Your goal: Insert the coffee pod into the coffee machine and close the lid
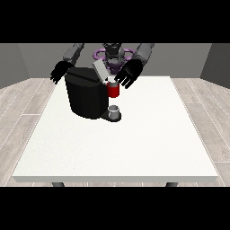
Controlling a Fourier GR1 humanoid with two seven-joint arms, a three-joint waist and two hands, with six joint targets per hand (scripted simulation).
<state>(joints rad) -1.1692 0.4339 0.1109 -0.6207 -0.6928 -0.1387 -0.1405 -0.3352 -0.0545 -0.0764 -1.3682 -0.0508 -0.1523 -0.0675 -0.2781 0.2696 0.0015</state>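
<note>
The black coffee machine (pixel 87 95) stands on the far left part of the white table (pixel 134 143), and everything else sits close to it. Its grey lid (pixel 99 69) is tilted up, open, above the red brewing head (pixel 113 90) on the machine's right side. A small grey cup (pixel 114 111) rests on the base below that head. The hand at the view's right (pixel 129 74) hovers just right of the lid with fingers spread and straight, holding nothing visible; it seems to hang just over the red head. The coffee pod may be the pale spot (pixel 111 81) atop the head, though this is unclear. The hand at the view's left (pixel 59 71) hangs behind the machine's left edge, fingers relaxed and apart.
</note>
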